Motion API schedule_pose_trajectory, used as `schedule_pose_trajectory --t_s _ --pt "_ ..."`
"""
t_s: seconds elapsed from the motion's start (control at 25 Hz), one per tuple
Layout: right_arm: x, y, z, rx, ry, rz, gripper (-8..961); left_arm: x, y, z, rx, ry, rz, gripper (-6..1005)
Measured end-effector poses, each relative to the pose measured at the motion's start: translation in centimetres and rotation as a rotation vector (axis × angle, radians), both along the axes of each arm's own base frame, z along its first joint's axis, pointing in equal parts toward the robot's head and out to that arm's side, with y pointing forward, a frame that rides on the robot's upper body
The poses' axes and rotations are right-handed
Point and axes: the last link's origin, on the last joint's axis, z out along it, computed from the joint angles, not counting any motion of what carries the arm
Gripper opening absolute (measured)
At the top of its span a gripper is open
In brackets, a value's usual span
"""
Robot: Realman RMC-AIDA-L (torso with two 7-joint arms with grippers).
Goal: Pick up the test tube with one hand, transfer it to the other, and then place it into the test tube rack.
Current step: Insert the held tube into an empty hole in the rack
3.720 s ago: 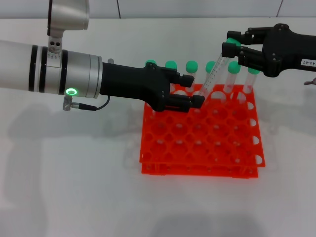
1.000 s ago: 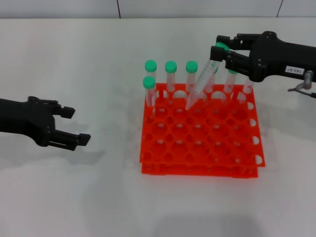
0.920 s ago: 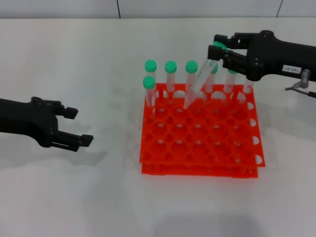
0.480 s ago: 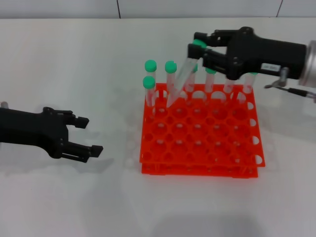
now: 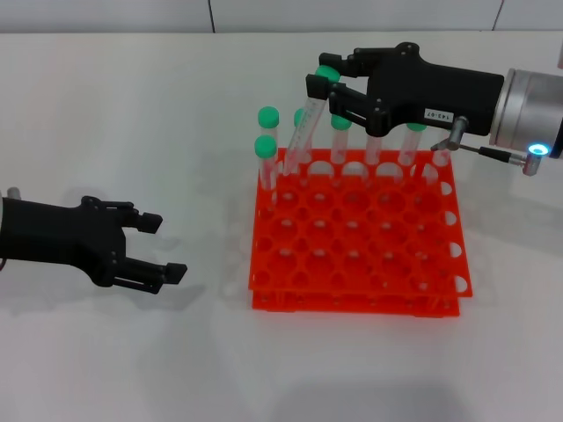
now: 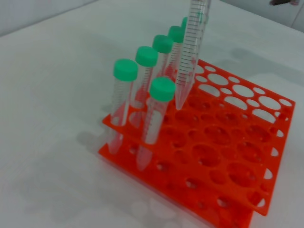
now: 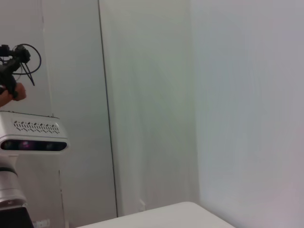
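My right gripper, black with a white label, is shut on the green cap end of the test tube. The tube hangs tilted, its tip just above the back left holes of the orange-red rack. In the left wrist view the tube ends a little above a hole of the rack. My left gripper is open and empty, low over the table left of the rack. The right wrist view shows a wall, a camera on a white mount and the table edge.
Several other green-capped tubes stand in the rack's back row and at its left side; they also show in the left wrist view. The rack's front rows of holes hold nothing. White table surrounds the rack.
My right gripper has carried the tube leftward along the rack's back, from its right side to its left. My left gripper has let go and drawn back to the left.
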Motion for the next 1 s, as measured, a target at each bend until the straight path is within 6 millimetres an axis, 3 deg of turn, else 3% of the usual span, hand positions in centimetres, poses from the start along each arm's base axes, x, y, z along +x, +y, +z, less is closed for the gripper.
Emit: schedule_pose_trajectory --t_s 1.0 --pt "1.6 0.2 -0.9 0.013 -0.015 -0.050 278 0.3 0.6 -0.3 0.026 -0.047 -0.056 888"
